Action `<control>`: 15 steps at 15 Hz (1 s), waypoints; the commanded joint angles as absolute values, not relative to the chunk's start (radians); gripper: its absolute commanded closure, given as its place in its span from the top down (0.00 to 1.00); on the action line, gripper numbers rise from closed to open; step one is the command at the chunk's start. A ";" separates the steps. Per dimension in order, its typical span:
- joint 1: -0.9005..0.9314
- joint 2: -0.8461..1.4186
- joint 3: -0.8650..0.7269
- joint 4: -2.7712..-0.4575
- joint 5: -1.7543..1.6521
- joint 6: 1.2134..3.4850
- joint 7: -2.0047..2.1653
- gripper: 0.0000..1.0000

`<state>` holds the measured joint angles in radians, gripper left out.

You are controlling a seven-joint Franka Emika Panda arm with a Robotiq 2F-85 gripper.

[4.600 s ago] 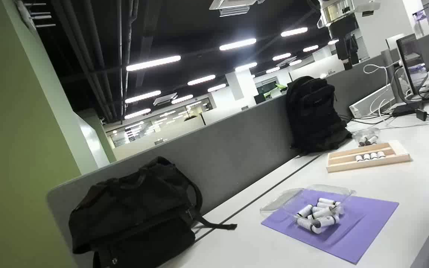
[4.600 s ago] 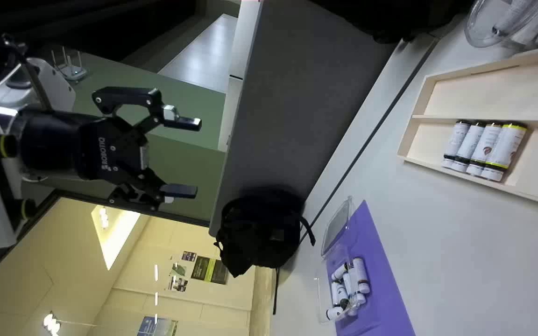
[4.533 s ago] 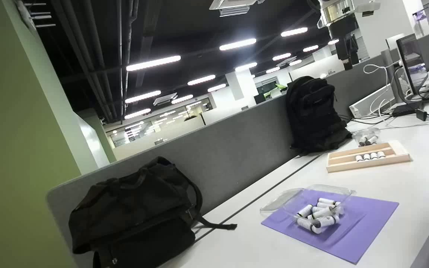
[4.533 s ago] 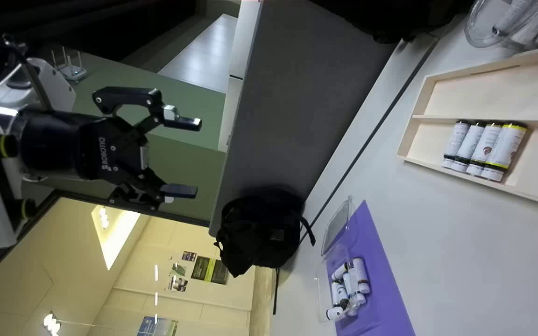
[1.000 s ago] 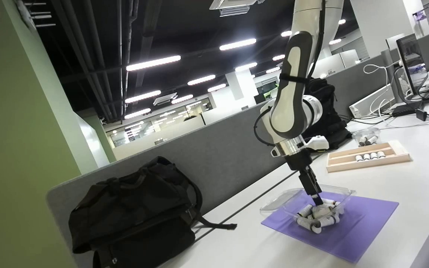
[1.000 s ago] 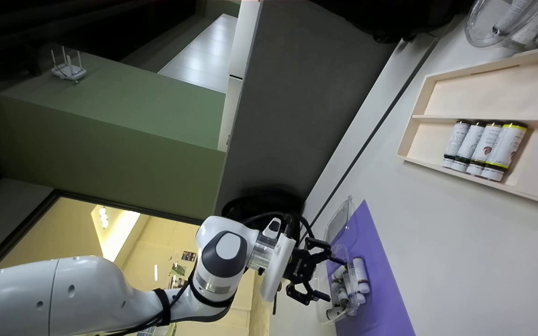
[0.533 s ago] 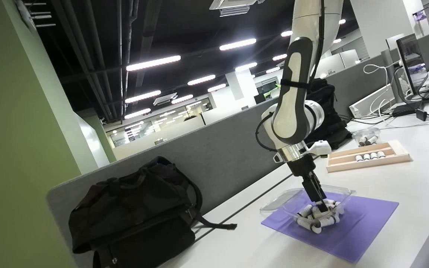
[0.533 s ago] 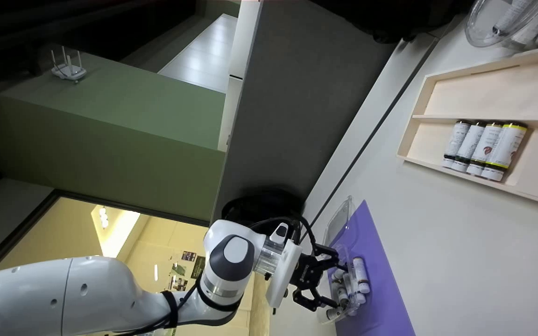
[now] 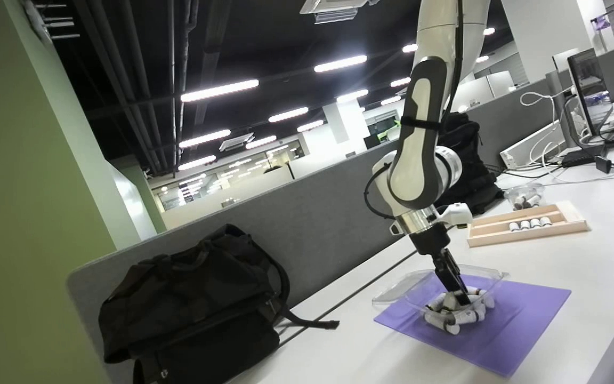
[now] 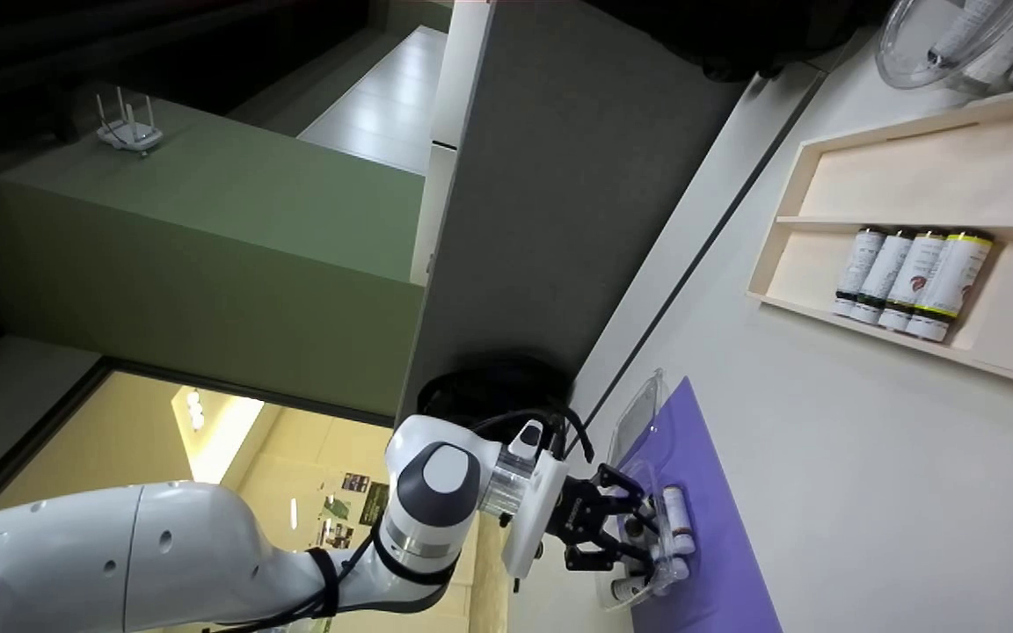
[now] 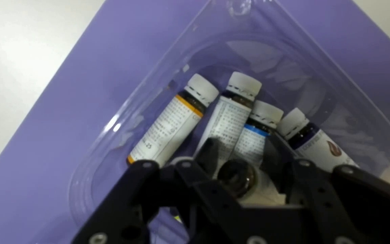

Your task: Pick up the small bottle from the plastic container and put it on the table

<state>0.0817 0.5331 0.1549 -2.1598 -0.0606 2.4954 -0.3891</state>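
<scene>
Down inside the low, clear plastic container (image 11: 112,123), the black jointed fingers (image 11: 279,162) have just drawn nearer each other: half a second ago they stood wide apart, and now the gap is much narrower. They do not meet; between them sits a small cylindrical bottle (image 11: 237,179) of what looks like brown glass, tilted, its dark round end turned up in the wrist view. I cannot tell whether both fingers already press on it. Around them, the pile of white-labelled cylindrical bottles (image 9: 468,317) has shifted a little with that closing, so I judge this to be the grasp itself, with the lift and the placing still to do. Close by lie an orange-banded, white-capped bottle (image 11: 168,130) and a blue-banded, white-capped bottle (image 11: 254,135), either of which could snag on the way up. The tilt may also let the small bottle swing or slip, so a firm squeeze and a slow, straight lift seem wise before any sideways move over the container's wall. Under the container spreads a flat, rectangular purple mat (image 9: 525,320), and past its edges runs the long white table (image 9: 349,354), where the bottle is meant to end up.
</scene>
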 commanded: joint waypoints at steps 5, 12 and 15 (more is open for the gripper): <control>0.069 0.526 0.133 -2.134 -0.078 2.459 -0.350 0.00; 0.047 0.469 0.141 -2.125 -0.071 2.379 -0.399 0.33; 0.027 0.477 0.161 -2.096 -0.053 2.303 -0.471 0.54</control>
